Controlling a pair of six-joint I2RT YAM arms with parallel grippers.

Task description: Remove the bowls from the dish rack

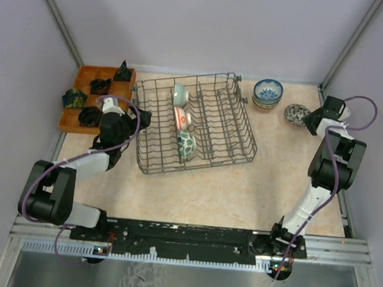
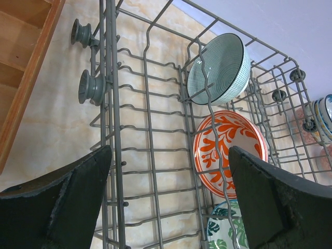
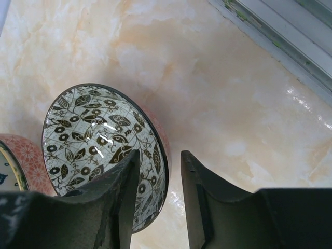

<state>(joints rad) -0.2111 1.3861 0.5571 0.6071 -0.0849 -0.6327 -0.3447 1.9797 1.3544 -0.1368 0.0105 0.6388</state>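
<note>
Several dark objects (image 1: 101,86) sit in the orange tray (image 1: 89,73) at far left. Just right of it, the left gripper (image 2: 170,150) hovers at the left side of the dish rack (image 1: 243,124), jaws spread wide and holding nothing. Inside the rack, standing on edge in one row, are a pale green bowl (image 1: 180,94), a red-and-white bowl (image 1: 183,118) and a leaf-patterned bowl (image 1: 186,145). Right of the rack, a stack of bowls (image 1: 268,93) rests on the table (image 1: 207,192), with a blue-and-white one on top. Farthest right, the right gripper (image 3: 160,154) straddles the rim of a dark-vined bowl (image 3: 98,135). Its jaws are partly parted, one finger inside and one outside, with a gap beside the rim.
</note>
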